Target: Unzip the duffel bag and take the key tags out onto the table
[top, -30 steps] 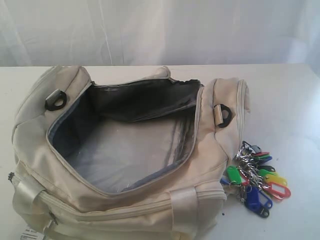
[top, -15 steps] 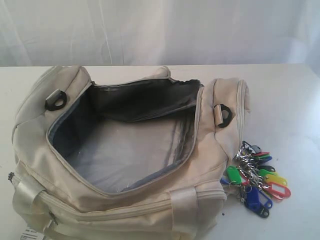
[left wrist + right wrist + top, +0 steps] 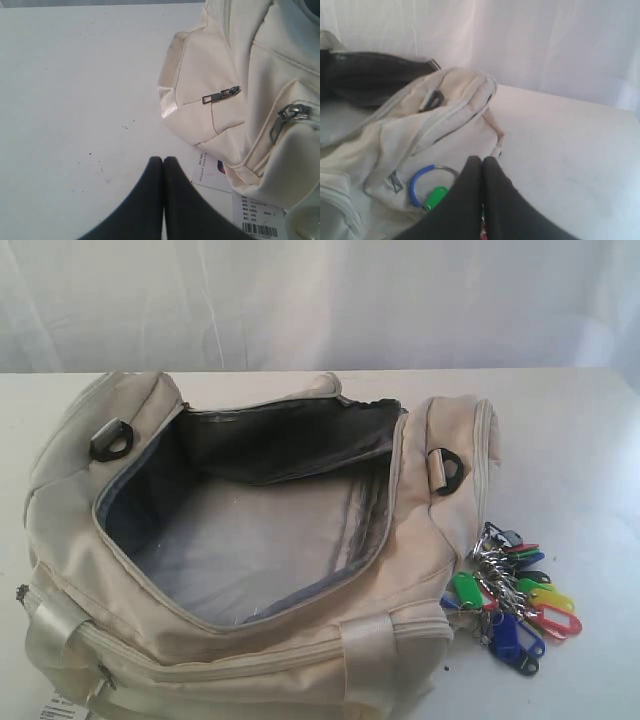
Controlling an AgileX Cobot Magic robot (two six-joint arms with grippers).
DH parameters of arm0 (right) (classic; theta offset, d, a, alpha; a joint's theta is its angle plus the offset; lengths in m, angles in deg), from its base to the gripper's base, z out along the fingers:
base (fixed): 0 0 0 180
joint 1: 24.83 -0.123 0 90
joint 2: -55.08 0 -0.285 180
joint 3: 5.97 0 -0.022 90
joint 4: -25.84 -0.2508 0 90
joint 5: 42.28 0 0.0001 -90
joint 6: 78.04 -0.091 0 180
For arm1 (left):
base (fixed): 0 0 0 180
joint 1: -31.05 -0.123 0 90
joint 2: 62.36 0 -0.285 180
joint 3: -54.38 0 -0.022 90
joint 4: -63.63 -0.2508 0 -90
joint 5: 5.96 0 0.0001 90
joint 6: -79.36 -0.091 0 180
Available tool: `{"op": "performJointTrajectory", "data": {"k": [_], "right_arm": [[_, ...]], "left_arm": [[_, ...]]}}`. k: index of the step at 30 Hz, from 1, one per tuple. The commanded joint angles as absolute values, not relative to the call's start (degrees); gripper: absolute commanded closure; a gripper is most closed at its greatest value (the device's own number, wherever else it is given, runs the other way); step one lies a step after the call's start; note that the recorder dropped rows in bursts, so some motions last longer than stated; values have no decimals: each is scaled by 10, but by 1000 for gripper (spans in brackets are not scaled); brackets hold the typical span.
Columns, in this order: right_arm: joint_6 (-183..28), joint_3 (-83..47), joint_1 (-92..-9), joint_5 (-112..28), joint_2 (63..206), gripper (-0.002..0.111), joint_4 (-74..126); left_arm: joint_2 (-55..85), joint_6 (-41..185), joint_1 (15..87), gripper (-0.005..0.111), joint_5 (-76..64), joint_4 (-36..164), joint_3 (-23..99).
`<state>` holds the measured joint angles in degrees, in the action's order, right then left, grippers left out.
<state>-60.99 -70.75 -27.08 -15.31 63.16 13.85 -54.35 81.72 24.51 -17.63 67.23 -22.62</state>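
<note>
The cream duffel bag [image 3: 240,540] lies unzipped on the white table [image 3: 560,430], its flap folded back over the grey lining, nothing visible inside. The bunch of coloured key tags [image 3: 512,595] rests on the table against the bag's right end. Neither arm shows in the exterior view. In the left wrist view my left gripper [image 3: 163,160] is shut with nothing in it, above bare table beside the duffel bag [image 3: 240,80]. In the right wrist view my right gripper [image 3: 482,160] is shut and empty, well above the table and short of the key tags [image 3: 432,196], which its fingers mostly hide, next to the duffel bag [image 3: 410,135].
Paper hang tags [image 3: 255,215] with a barcode lie under the bag's near left corner. A white curtain [image 3: 320,300] closes off the back of the table. Black D-rings [image 3: 112,440] sit at both bag ends.
</note>
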Motion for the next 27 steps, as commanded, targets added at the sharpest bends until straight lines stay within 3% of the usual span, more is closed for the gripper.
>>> {"op": "performJointTrajectory", "data": {"k": [1, 7, 15, 27], "right_arm": [[-610, -800, -259, -188, 629, 108, 158], [-605, -832, -208, -291, 629, 108, 164], [-605, -832, -135, -296, 629, 108, 165], [-601, -832, -185, -296, 629, 108, 186]], "left_arm": [[-546, 821, 244, 107, -175, 676, -228], [-546, 820, 244, 107, -176, 676, -228], [-546, 820, 244, 107, -176, 676, -228], [-546, 820, 244, 107, -176, 676, -228]]}}
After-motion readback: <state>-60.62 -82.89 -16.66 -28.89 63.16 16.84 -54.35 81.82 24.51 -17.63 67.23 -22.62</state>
